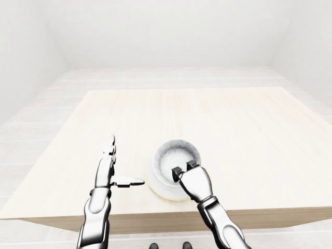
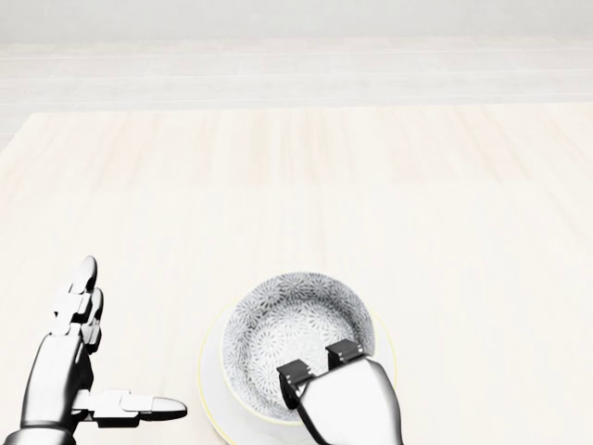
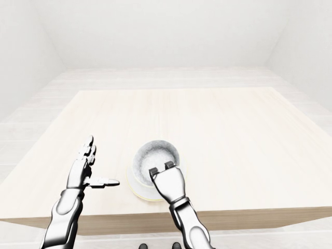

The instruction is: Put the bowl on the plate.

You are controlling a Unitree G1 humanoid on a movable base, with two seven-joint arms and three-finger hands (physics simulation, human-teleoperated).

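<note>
The patterned grey-and-white bowl (image 2: 296, 320) sits upright inside the white plate (image 2: 211, 394), low in the head view just right of centre. My right hand (image 2: 320, 363) reaches in from the bottom edge. Two of its fingers (image 2: 345, 352) hook over the bowl's near rim; the thumb is hidden under the hand. My left hand (image 2: 125, 343) is open at the lower left, fingers straight and thumb pointing right, apart from the plate and holding nothing.
A pale wooden table (image 1: 223, 114) carries the plate close to its near edge (image 1: 270, 215). White floor (image 1: 171, 75) and white walls surround the table. No other objects show.
</note>
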